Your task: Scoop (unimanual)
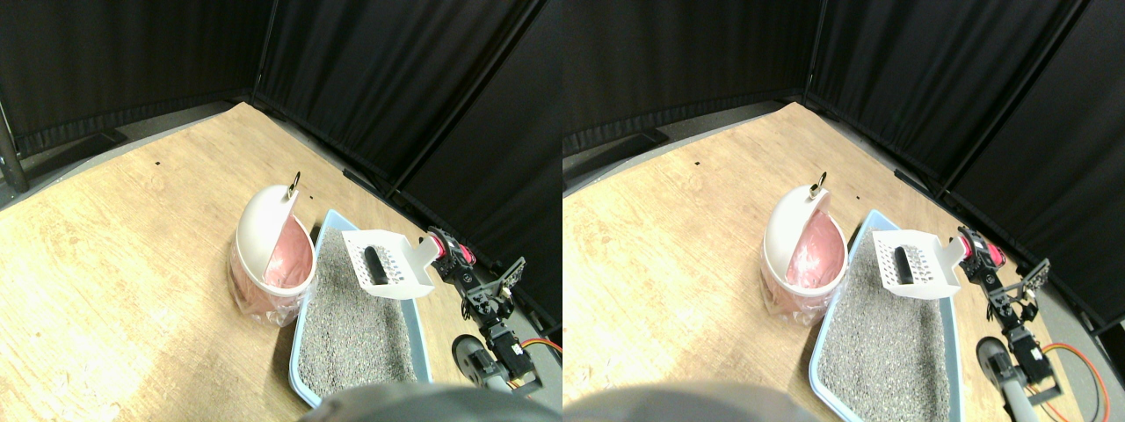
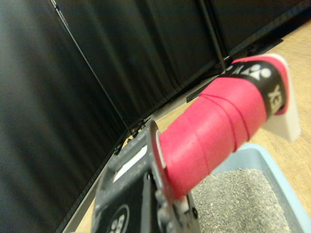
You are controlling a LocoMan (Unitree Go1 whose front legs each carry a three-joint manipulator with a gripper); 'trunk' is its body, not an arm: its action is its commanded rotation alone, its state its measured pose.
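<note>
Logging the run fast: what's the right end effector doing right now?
Right end effector: shut on the scoop's pink wrapped handle, holding the white scoop, with a dark lump in it, above the litter tray.

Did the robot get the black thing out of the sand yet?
Yes. The black lump lies in the white scoop, lifted above the litter tray. The right gripper holds the scoop by its pink handle. Left to do: tip the lump into the pink-lined bin beside the tray.

Glare on my floor (image 1: pixel 79 255) lower left, fisheye bend at edges; wrist view blurred close up.
</note>
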